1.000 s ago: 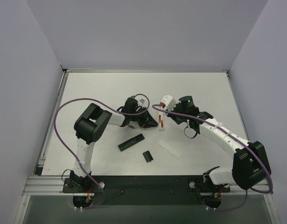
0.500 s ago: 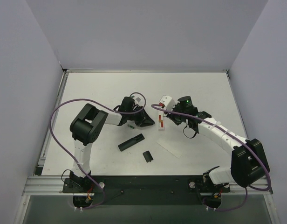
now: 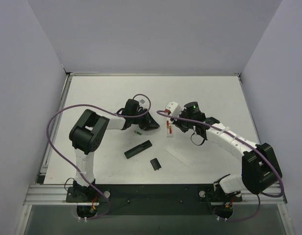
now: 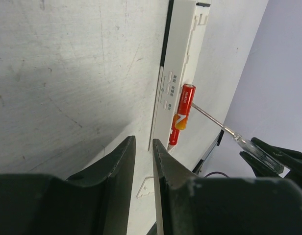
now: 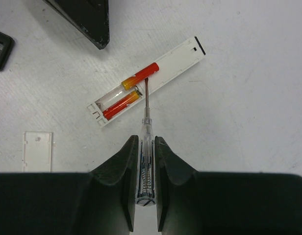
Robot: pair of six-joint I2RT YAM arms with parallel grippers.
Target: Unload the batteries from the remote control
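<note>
A white remote control [image 5: 178,58] [image 3: 169,129] lies face down with its battery bay open. Two red-orange batteries are in it: one [image 5: 120,104] lies flat in the bay, the other [image 5: 139,76] [image 4: 183,105] is tilted up out of its slot. My right gripper [image 5: 143,139] [image 3: 179,125] is shut on a clear-handled screwdriver [image 5: 146,132], whose metal tip touches the raised battery. My left gripper [image 4: 143,142] [image 3: 153,126] hovers just left of the remote, jaws a narrow gap apart with nothing between them.
The remote's white cover [image 5: 37,149] [image 4: 147,186] lies loose near it. Nearer the arms lie a slim black bar [image 3: 138,148] and a small black cover piece [image 3: 155,163]. A tiny green cylinder [image 3: 138,132] sits beside the left arm's wrist.
The left gripper has drawn back to the left, away from the white remote. The right gripper with the screwdriver has shifted slightly left towards the remote.
</note>
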